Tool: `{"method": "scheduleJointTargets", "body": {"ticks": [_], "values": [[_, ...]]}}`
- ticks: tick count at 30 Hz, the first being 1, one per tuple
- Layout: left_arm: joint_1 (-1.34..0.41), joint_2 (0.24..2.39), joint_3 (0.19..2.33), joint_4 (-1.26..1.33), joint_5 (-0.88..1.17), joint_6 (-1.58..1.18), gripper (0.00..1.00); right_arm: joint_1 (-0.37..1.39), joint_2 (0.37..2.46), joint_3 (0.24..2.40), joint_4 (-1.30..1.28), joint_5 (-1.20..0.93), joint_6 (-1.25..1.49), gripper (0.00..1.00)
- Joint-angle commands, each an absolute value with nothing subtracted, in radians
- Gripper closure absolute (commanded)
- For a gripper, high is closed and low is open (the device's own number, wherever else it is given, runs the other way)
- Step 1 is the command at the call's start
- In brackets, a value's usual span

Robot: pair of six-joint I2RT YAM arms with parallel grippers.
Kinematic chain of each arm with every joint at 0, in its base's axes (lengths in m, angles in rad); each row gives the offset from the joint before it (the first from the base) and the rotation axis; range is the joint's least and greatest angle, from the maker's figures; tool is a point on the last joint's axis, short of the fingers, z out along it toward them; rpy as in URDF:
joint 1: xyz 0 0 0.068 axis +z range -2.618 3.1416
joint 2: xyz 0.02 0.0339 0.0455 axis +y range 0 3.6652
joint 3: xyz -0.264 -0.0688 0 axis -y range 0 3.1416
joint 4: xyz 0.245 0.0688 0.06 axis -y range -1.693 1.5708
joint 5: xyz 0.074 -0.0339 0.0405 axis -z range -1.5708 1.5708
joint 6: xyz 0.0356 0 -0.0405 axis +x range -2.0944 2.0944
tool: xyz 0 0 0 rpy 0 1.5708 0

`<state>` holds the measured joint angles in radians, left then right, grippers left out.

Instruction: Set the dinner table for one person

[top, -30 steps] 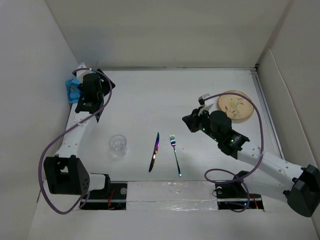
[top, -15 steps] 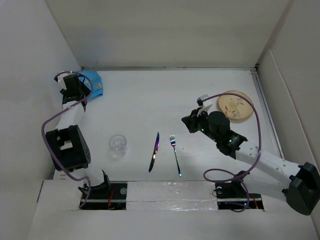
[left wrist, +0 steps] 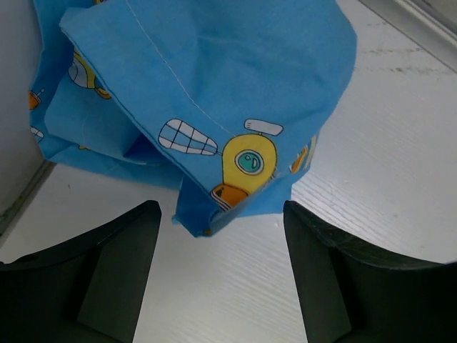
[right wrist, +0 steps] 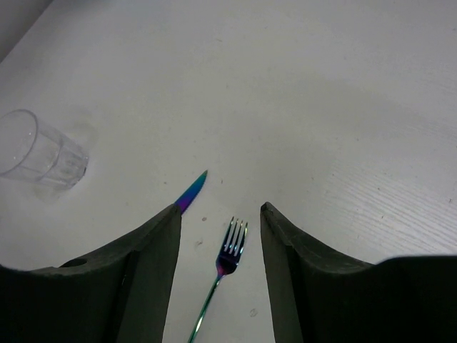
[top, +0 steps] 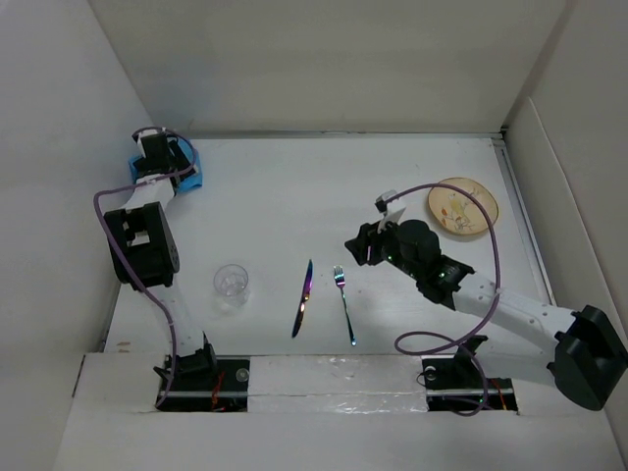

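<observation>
One dinner table (top: 294, 186), glass (top: 232, 282), knife (top: 303, 297), fork (top: 344, 304), plate (top: 461, 207), placemat (left wrist: 214, 86)

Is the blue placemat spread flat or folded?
Folded. The placemat lies bunched in overlapping layers, its edges doubled over.

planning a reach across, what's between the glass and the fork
Only the knife lies between the glass and the fork, flat on the table. The top view shows this best; the right wrist view agrees.
</observation>
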<state>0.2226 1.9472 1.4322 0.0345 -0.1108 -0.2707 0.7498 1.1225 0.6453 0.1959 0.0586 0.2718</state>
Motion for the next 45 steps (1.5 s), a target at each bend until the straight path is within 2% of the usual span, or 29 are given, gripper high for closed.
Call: {"method": "scheduleJointTargets", "body": {"ticks": [1, 6, 10, 11, 13, 17, 21, 24, 27, 30, 31, 33, 35, 38, 40, 45], "values": [[0.222, 1.999, 1.486, 0.080, -0.178, -0.184, 0.34, 0.765, 1.146, 0.689, 0.270, 0.055, 0.241, 0.46], [0.212, 2.049, 1.515, 0.098, -0.182, -0.144, 0.37, 0.775, 1.178, 0.701, 0.281, 0.057, 0.235, 0.46], [0.190, 2.069, 1.558, 0.110, -0.189, -0.111, 0.49, 0.793, 1.229, 0.724, 0.284, 0.054, 0.232, 0.48], [0.190, 2.066, 1.563, 0.115, -0.181, -0.115, 0.59, 0.793, 1.236, 0.736, 0.281, 0.051, 0.232, 0.48], [0.190, 2.060, 1.578, 0.117, -0.164, -0.135, 0.70, 0.802, 1.247, 0.750, 0.275, 0.048, 0.229, 0.49], [0.190, 2.036, 1.589, 0.130, -0.135, -0.144, 1.00, 0.802, 1.253, 0.770, 0.255, 0.054, 0.229, 0.50], [0.179, 1.964, 1.571, 0.141, -0.030, -0.205, 1.00, 0.811, 1.235, 0.781, 0.242, 0.064, 0.229, 0.50], [0.100, 1.882, 1.572, 0.169, 0.059, -0.262, 1.00, 0.811, 1.232, 0.787, 0.268, 0.074, 0.238, 0.50], [-0.053, 1.855, 1.737, 0.088, 0.093, -0.264, 1.00, 0.811, 1.246, 0.837, 0.255, 0.074, 0.241, 0.50], [-0.191, 1.876, 2.003, 0.003, 0.159, -0.264, 1.00, 0.811, 1.266, 0.909, 0.209, 0.081, 0.241, 0.50], [-0.215, 1.890, 2.160, -0.059, 0.179, -0.281, 1.00, 0.811, 1.264, 0.923, 0.203, 0.096, 0.238, 0.50], [-0.241, 1.939, 2.309, -0.104, 0.248, -0.308, 1.00, 0.811, 1.256, 0.965, 0.155, 0.113, 0.230, 0.48], [-0.241, 1.951, 2.440, -0.123, 0.276, -0.366, 1.00, 0.799, 1.237, 0.995, 0.109, 0.143, 0.218, 0.42], [-0.187, 1.872, 2.355, -0.031, 0.372, -0.470, 1.00, 0.775, 1.195, 1.006, 0.074, 0.199, 0.198, 0.34], [-0.173, 1.827, 2.219, 0.059, 0.413, -0.514, 1.00, 0.753, 1.174, 1.002, 0.064, 0.224, 0.199, 0.29], [-0.164, 1.746, 1.988, 0.188, 0.453, -0.580, 1.00, 0.680, 1.114, 0.966, 0.061, 0.238, 0.236, 0.25]]}}
